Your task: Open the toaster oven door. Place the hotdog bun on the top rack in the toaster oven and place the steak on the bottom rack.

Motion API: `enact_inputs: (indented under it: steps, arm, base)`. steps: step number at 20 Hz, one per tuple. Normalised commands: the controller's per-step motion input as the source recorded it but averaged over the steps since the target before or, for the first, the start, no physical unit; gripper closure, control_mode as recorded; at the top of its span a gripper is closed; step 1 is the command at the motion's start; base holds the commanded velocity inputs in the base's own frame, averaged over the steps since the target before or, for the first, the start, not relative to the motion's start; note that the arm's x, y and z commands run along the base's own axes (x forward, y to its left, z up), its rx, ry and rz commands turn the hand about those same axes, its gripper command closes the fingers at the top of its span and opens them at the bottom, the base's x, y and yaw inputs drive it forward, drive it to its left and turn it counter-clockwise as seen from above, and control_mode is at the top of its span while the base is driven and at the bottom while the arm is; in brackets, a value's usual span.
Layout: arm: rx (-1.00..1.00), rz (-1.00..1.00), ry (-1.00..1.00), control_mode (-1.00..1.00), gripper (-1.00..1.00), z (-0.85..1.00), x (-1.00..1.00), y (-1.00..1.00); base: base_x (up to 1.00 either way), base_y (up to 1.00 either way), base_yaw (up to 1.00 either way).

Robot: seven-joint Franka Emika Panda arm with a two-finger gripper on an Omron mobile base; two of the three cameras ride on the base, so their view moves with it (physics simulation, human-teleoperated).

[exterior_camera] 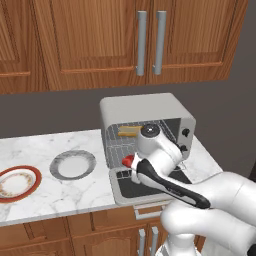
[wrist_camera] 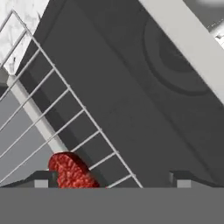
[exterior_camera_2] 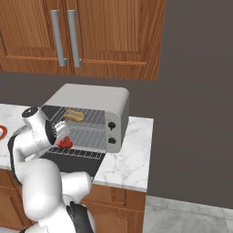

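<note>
The gripper [wrist_camera: 109, 177] is seen with its fingers wide apart, nothing held between them, just above the oven door [exterior_camera: 150, 189], which is folded down flat over the counter edge. Beside the left finger the steak [wrist_camera: 70, 170] is lying flat on the bottom rack [exterior_camera_2: 84, 139], near its front edge. Further in, the hotdog bun [exterior_camera_2: 74, 115] is placed on the top rack [exterior_camera_2: 93, 117] of the toaster oven [exterior_camera_2: 98, 98], with its long axis across the oven's width.
</note>
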Motion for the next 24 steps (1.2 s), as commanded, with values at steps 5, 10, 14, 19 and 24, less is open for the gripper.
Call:
enact_inputs:
  steps: [5,10,14,19,24]
  arm:
    - [0.16,-0.36,0.27,-1.00,-1.00,0.18,-0.28,-0.12]
    - [0.04,-0.38,0.12,-1.00,-1.00,-0.10,-0.04,-0.02]
    - [0.00,-0.38,0.05,-1.00,-1.00,-0.31,0.02,0.00]
    - [0.00,-0.36,0.02,-1.00,-1.00,-0.29,0.02,0.00]
    - [0.03,-0.25,0.00,-1.00,-1.00,-0.32,0.16,-0.04]
  base:
    - [0.00,0.00,0.00]
    - [0.00,0.00,0.00]
    - [0.00,0.00,0.00]
    - [0.00,0.00,0.00]
    - [0.00,0.00,0.00]
